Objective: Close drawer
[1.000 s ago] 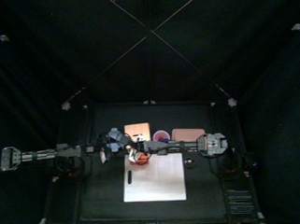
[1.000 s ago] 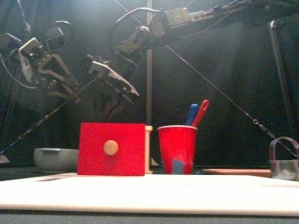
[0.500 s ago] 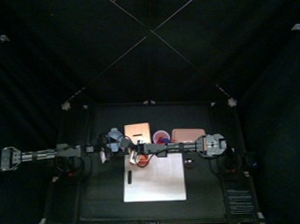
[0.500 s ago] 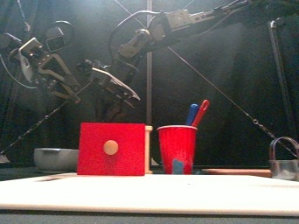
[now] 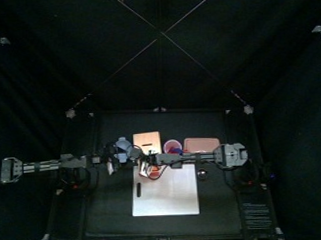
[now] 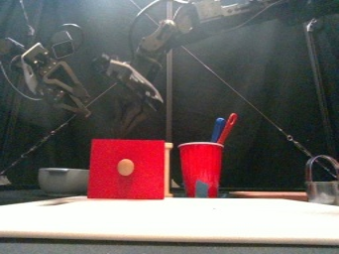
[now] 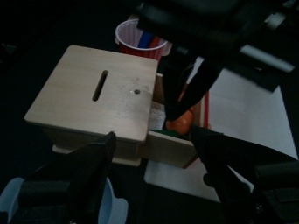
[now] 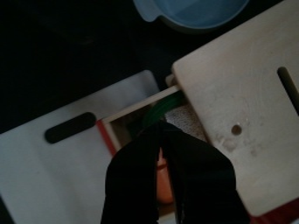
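The drawer (image 6: 129, 169) shows its orange-red front and round knob in the front view. It stands pulled out of the light tan box (image 7: 100, 92), with its orange inside (image 7: 184, 122) uncovered. My right gripper (image 8: 163, 131) hangs over the open drawer (image 8: 108, 140) with its jaws nearly together, holding nothing. My left gripper (image 7: 152, 140) is open wide, hovering just off the box and drawer, holding nothing. From above, the box (image 5: 146, 140) sits mid-table between the two arms.
A red cup (image 6: 201, 169) holding pens stands right beside the drawer front. A grey bowl (image 6: 59, 180) sits to the box's left and a pink tray (image 5: 201, 144) to its right. A white sheet (image 5: 167, 192) lies in front.
In the front view my right arm above the box has shifted slightly upward. The drawer, box and cup have not moved.
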Tool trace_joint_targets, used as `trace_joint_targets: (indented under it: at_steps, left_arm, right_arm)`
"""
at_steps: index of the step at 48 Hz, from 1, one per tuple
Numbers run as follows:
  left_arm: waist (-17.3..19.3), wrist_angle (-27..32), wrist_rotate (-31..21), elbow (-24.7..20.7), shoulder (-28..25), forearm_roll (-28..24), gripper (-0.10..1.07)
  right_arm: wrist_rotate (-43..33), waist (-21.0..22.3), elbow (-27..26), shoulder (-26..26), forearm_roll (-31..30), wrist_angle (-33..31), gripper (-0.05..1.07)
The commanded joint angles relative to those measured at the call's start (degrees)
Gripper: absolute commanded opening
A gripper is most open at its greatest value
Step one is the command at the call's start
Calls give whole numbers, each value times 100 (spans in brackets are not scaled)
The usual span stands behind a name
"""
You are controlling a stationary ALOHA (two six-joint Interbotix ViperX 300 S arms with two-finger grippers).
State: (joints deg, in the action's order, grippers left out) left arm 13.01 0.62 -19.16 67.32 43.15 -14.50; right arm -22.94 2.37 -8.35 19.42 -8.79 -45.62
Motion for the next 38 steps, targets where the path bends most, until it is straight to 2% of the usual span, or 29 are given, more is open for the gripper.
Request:
trace_joint_targets:
  at_steps: [1, 13, 27, 38]
  left_arm:
    - [0, -53, 9, -141, -18, 9, 100]
    - [-9, -132, 26, -220, -18, -26, 100]
    - [-97, -527, 35, -255, -18, -123, 100]
    - [-237, -519, 18, -264, -18, -255, 100]
  right_arm:
    - [0, 0, 202, -519, 62, 255, 43]
    - [18, 9, 1644, -1503, 211, 1556, 43]
    - [53, 35, 3498, -2646, 167, 3340, 43]
    - [114, 18, 4509, -3322, -35, 4359, 43]
